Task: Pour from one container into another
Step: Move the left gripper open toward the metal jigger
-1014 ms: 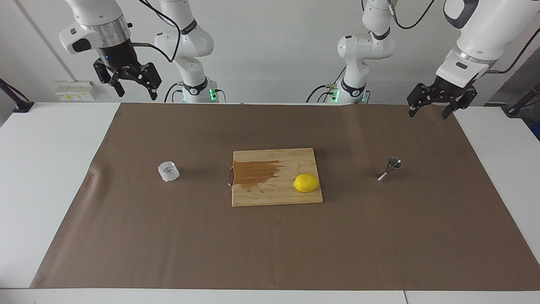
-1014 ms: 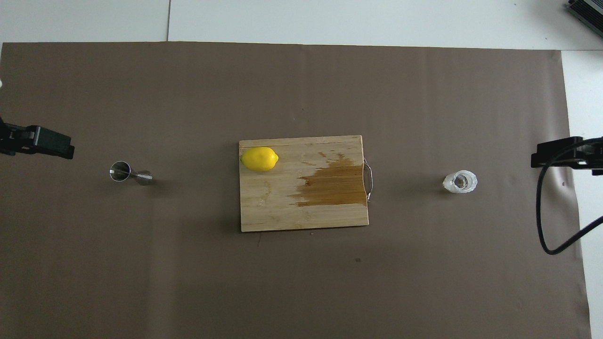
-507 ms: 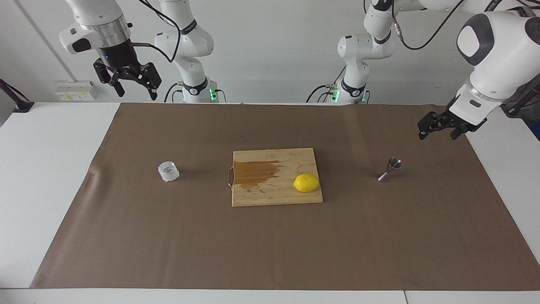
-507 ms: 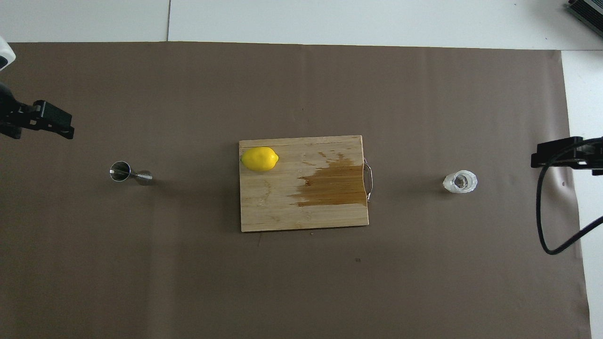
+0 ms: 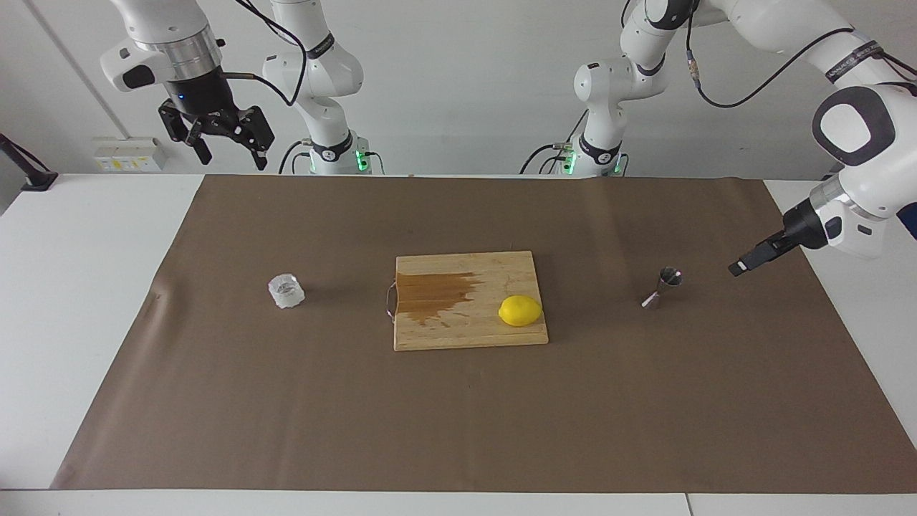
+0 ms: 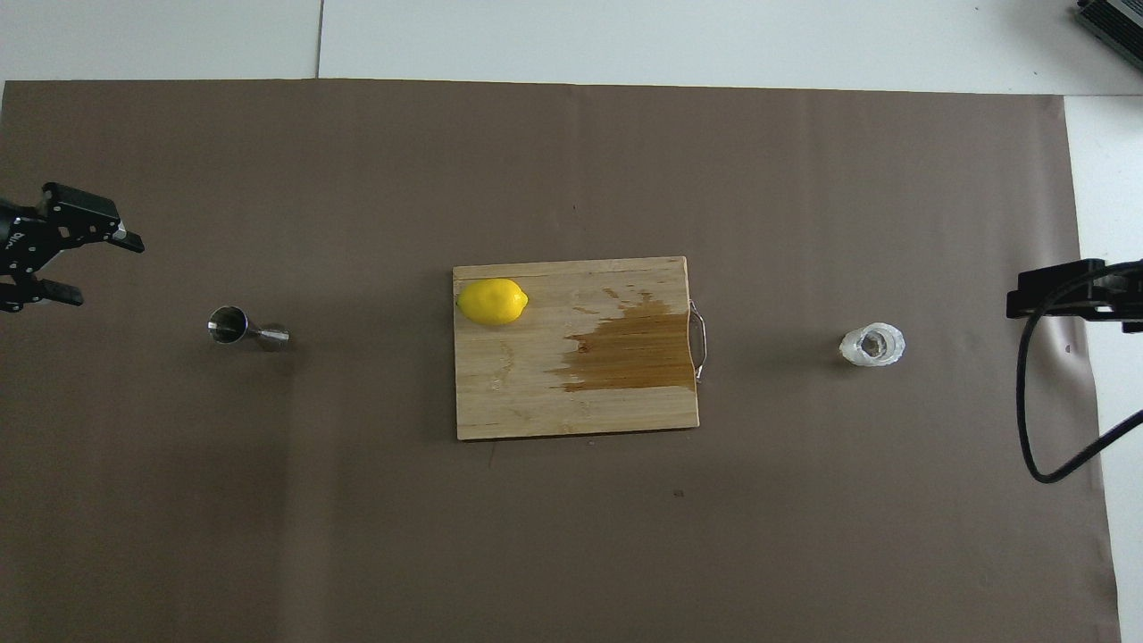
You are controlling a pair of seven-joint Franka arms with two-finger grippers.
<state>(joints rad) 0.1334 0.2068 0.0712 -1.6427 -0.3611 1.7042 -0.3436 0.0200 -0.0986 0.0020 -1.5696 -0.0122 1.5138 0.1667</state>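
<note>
The clear faceted glass tumbler (image 5: pixel 286 291) (image 6: pixel 872 346) stands upright on the brown mat toward the right arm's end. The small steel jigger (image 5: pixel 663 287) (image 6: pixel 246 329) stands upright toward the left arm's end. My left gripper (image 5: pixel 738 268) (image 6: pixel 103 271) is pointing mostly down well above the mat, beside the jigger and apart from it, with its fingers open and empty. My right gripper (image 5: pixel 233 159) (image 6: pixel 1013 304) hangs high over the mat's side edge, open and empty, well away from the tumbler.
A wooden cutting board (image 5: pixel 466 337) (image 6: pixel 536 411) lies in the middle of the mat (image 5: pixel 458 416), with a dark wet stain and a metal handle at its tumbler end. A yellow lemon (image 5: pixel 520 310) (image 6: pixel 492 302) sits on its jigger end.
My left arm has swung down from high above the mat and turned its gripper, ending still well above the mat beside the jigger. The right arm, tumbler and jigger have not moved.
</note>
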